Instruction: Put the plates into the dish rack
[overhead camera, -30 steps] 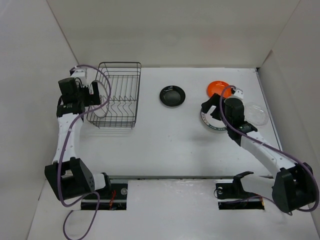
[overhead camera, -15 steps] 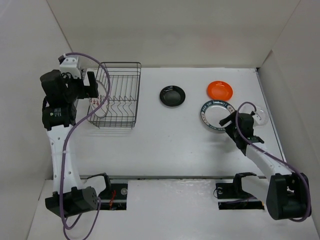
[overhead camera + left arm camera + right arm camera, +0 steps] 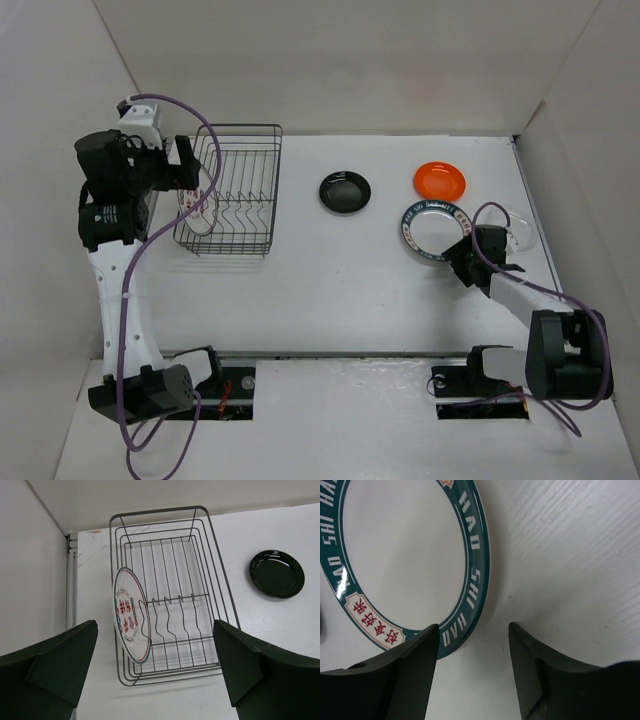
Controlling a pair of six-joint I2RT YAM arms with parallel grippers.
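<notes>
The dish rack [image 3: 240, 190] stands at the left, and the red-patterned plate [image 3: 194, 200] leans on edge at its left end. My left gripper [image 3: 183, 168] hangs open and empty above that end; its wrist view shows the gripper [image 3: 155, 623] over the plate [image 3: 131, 615] and the rack [image 3: 177, 676]. The black plate [image 3: 345, 192] and the orange plate [image 3: 440, 180] lie flat on the table. My right gripper [image 3: 457, 258] is low at the near edge of the green-rimmed plate [image 3: 428, 228]. Its jaws [image 3: 472, 627] stand apart, one finger over the plate's rim [image 3: 470, 580].
A clear round dish [image 3: 516, 228] lies right of the green-rimmed plate, close to the right wall. The black plate [image 3: 276, 573] sits right of the rack. White walls enclose the table on the left, back and right.
The right gripper has dropped to the table at the green-rimmed plate's edge and its jaws have narrowed. The left arm has lifted up above the rack, leaving the red-patterned plate there.
</notes>
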